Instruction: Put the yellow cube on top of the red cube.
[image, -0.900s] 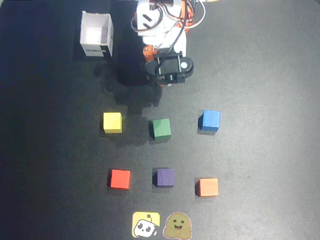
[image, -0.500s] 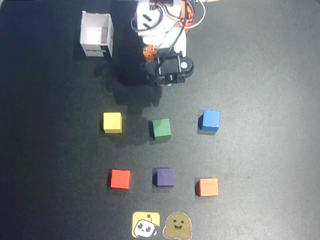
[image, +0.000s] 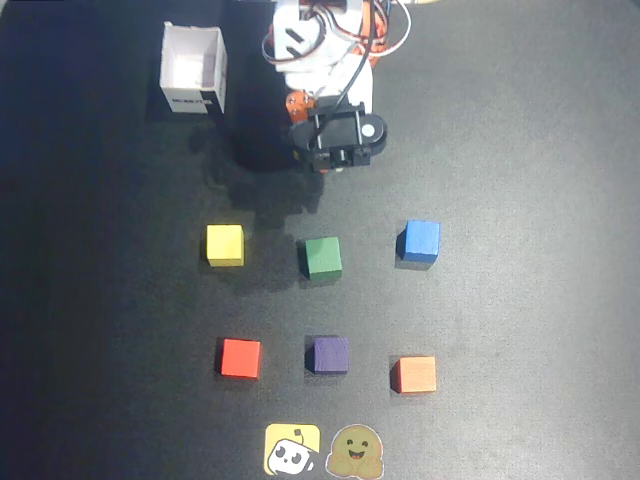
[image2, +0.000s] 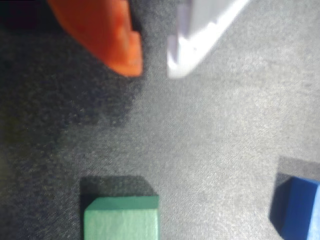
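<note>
While nothing is yet grasped, laid out as two tidy rows of three on the dark worktop, well apart from one another, presumably so each block can be reached without nudging a neighbour. Yellow cube at the left end of the upper row in the overhead view, red cube directly below it in the lower row; green cube and blue cube alongside the yellow, purple cube and orange cube alongside the red. Both task blocks untouched, stacking not begun. Arm folded back near its base at the top of the overhead view, beside a white box. End effector empty, tips only narrowly parted, hovering above bare worktop short of the green cube in the wrist view, so not aimed at the yellow one. Leftward swing judged necessary first.
</note>
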